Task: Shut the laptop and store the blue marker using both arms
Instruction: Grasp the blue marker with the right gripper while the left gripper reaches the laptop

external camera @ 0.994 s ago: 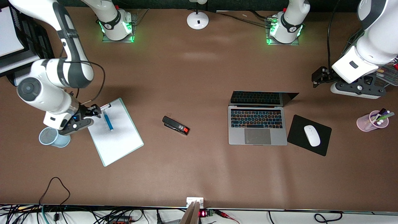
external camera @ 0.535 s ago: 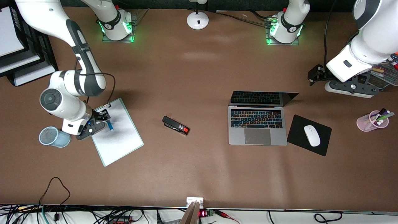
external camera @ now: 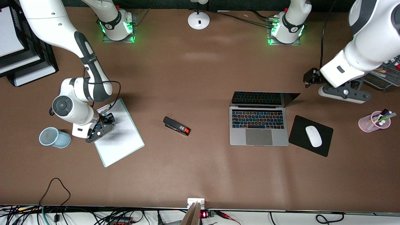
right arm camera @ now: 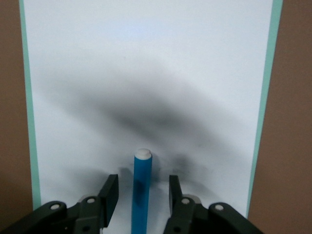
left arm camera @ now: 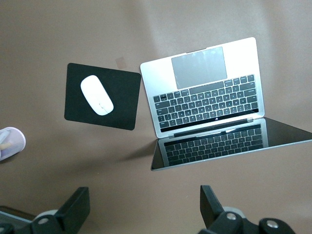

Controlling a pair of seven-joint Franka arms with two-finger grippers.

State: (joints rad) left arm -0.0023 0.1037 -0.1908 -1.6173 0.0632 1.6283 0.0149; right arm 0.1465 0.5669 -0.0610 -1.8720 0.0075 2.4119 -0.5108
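The silver-grey laptop [external camera: 258,137] stands open on the table, its screen tilted up; it also shows in the left wrist view [left arm camera: 209,73]. The blue marker [right arm camera: 141,190] with a white end lies on a white board [external camera: 122,142]. My right gripper [external camera: 107,120] is low over the board, open, its fingers [right arm camera: 110,192] on either side of the marker without touching it. In the front view the gripper hides the marker. My left gripper [external camera: 309,79] is open and empty in the air over bare table beside the laptop screen's corner, toward the left arm's end.
A black mousepad [external camera: 298,134] with a white mouse [external camera: 313,136] lies beside the laptop. A pink cup of pens [external camera: 373,121] stands toward the left arm's end. A black stapler [external camera: 176,126] lies mid-table. A blue mesh cup [external camera: 53,137] stands beside the board.
My right gripper has come down around the marker. My left gripper has moved toward the laptop's screen.
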